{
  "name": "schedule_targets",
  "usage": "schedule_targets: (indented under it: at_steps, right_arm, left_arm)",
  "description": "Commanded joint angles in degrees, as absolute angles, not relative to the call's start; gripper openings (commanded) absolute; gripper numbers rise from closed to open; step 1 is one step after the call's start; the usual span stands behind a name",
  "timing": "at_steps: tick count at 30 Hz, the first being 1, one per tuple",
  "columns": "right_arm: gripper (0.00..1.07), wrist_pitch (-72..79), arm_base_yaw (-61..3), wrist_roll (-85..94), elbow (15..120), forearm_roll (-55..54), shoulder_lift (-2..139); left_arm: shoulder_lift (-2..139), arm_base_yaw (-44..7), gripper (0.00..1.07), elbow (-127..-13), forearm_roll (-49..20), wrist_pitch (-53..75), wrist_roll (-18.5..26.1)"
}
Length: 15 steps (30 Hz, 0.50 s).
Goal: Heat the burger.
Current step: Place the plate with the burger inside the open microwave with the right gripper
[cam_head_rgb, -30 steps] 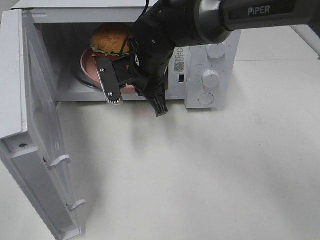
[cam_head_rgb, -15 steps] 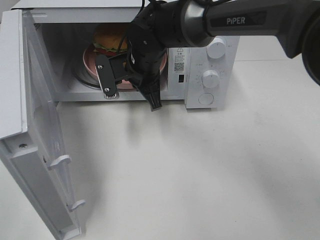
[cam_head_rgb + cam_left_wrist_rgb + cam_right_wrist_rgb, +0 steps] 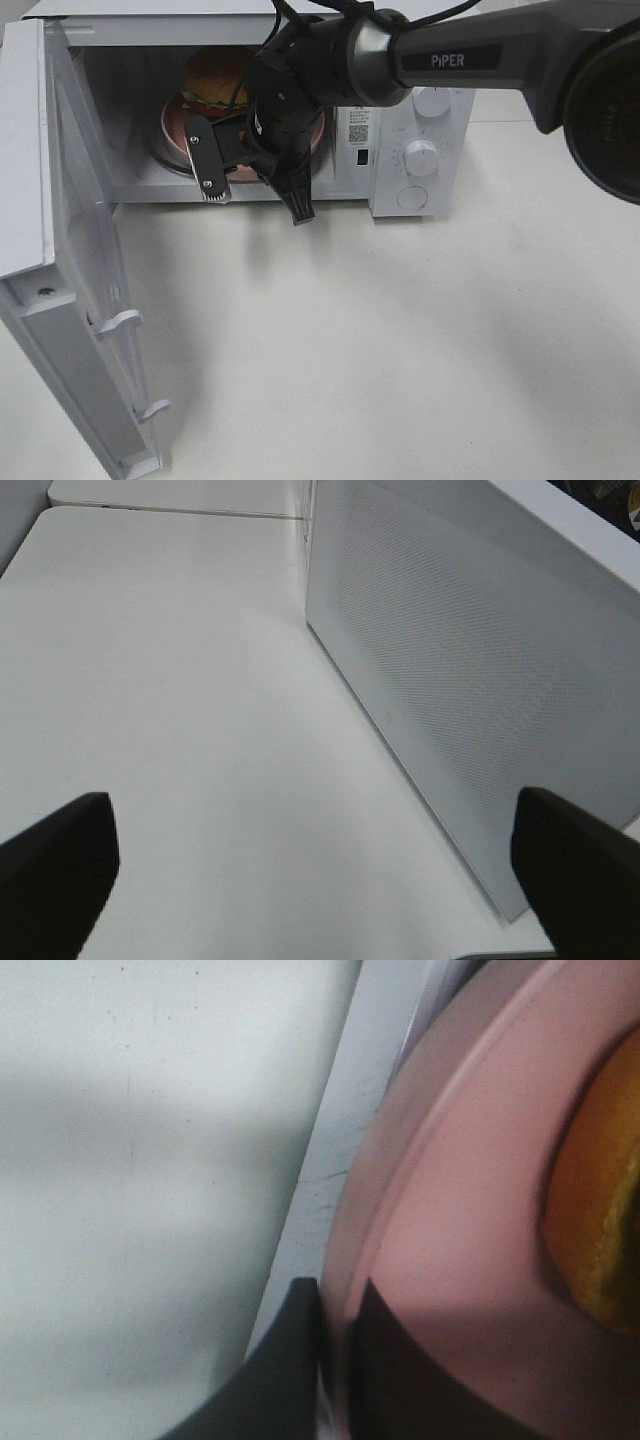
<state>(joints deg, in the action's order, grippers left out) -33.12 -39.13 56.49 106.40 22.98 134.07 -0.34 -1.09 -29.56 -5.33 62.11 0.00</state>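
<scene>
The left gripper (image 3: 312, 815) has its two dark fingers (image 3: 52, 872) as wide apart as they go, with nothing between them but bare table (image 3: 170, 680). It touches nothing. Just beside it stands a white panel (image 3: 450, 680) covered with fine dots; whether this is the outside of the door cannot be told from this view.

In the high view the door (image 3: 60, 250) of the microwave (image 3: 400, 130) hangs wide open on the left. Inside the chamber the burger (image 3: 210, 75) sits on a pink plate (image 3: 172, 135), toward the back and left of the plate.

The right arm (image 3: 470, 60) reaches across into the opening, and its dark wrist covers the front of the plate. The right wrist view shows the right gripper (image 3: 338, 1295) nearly shut, its fingers (image 3: 290, 1360) pinched on the plate's rim, one on the outer side and one on the inner. The gripper grips only the plate; the burger's bun lies apart from the fingers.

Right of the opening are the microwave's knobs (image 3: 422, 157).
</scene>
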Motion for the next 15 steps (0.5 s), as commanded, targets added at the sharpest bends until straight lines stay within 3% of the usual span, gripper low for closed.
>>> schedule_targets:
  at_steps: [1,15]
  right_arm:
    - [0.0,-27.7,-38.9,55.9,107.9,23.9,133.5]
    - [0.0,-24.3,-38.9,55.9,107.9,23.9,134.4]
  left_arm:
    - [-1.2,-1.0,1.0,-29.6,-5.4,61.3,0.0]
    - [-1.2,-1.0,1.0,-29.6,-5.4,61.3,0.0]
